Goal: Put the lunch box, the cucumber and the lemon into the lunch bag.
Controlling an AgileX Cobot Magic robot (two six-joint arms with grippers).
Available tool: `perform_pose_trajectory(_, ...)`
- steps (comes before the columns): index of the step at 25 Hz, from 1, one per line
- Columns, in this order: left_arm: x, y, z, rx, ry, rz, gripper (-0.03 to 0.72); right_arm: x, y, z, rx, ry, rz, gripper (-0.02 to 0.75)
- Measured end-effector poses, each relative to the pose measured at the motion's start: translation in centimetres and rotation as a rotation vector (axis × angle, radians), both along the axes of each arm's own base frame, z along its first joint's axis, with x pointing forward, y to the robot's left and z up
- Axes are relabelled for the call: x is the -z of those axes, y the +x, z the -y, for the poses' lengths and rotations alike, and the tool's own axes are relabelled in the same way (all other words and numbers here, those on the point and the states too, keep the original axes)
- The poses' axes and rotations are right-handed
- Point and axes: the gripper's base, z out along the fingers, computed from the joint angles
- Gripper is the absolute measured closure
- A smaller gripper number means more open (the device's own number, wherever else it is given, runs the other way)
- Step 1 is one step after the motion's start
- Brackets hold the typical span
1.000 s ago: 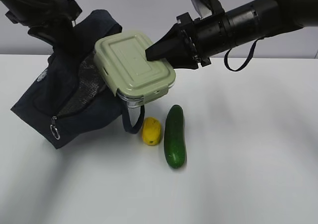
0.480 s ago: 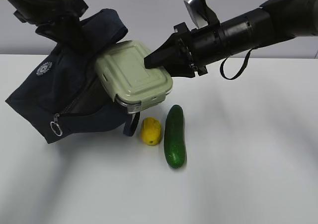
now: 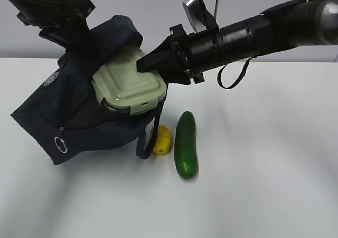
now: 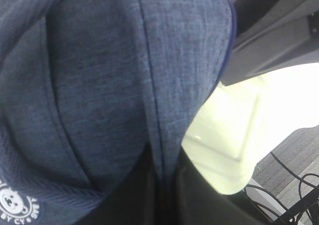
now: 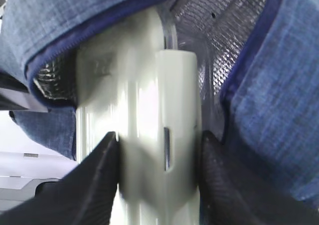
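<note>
The navy lunch bag [image 3: 79, 111] lies tilted on the white table, its mouth held up by my left gripper [image 3: 74, 32], which is shut on the bag's fabric [image 4: 149, 110]. My right gripper [image 3: 150, 64] is shut on the lunch box [image 3: 129, 87] with its sage-green lid and holds it partly inside the bag's mouth; the foil lining [image 5: 219, 30] shows around the box [image 5: 149, 115]. The lid also shows in the left wrist view [image 4: 229, 135]. The cucumber [image 3: 186, 143] and the lemon [image 3: 162, 140] lie on the table to the right of the bag.
A bag handle strap [image 3: 143, 140] hangs down over the lemon's left side. The zipper's ring pull [image 3: 60, 144] hangs at the bag's lower left corner. Bare white table [image 3: 264, 169] extends to the right and front.
My right gripper has pushed the lunch box left and down, further into the bag's mouth. The bag has sagged and its strap now overlaps the lemon.
</note>
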Motion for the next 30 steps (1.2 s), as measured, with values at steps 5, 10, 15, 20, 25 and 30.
perform_pose_trajectory(5, -0.1, -0.1, 0.1, 0.001, -0.016, -0.004, 0.684, 0.0, -0.1, -1.2, 0.023, -0.006, 0.027, 0.386)
perform_pose_trajectory(10, -0.1, -0.1, 0.4, 0.007, -0.025, -0.006, 0.684, 0.1, -0.2, -2.6, 0.048, -0.019, 0.047, 0.386)
perform_pose_trajectory(15, -0.2, -0.3, 0.8, 0.016, -0.035, -0.009, 0.684, 0.1, -0.3, -3.7, 0.071, -0.016, 0.065, 0.386)
perform_pose_trajectory(20, -0.3, -0.5, 1.2, 0.026, -0.052, -0.013, 0.684, 0.3, -0.3, -4.6, 0.092, 0.023, 0.060, 0.386)
perform_pose_trajectory(25, 0.0, -0.4, 1.5, 0.028, -0.070, -0.030, 0.684, 1.8, -0.3, -5.6, 0.092, -0.002, 0.063, 0.386)
perform_pose_trajectory(30, 0.8, 0.0, 1.7, 0.027, -0.064, -0.049, 0.684, 3.3, -0.2, -6.2, 0.092, -0.017, 0.049, 0.386)
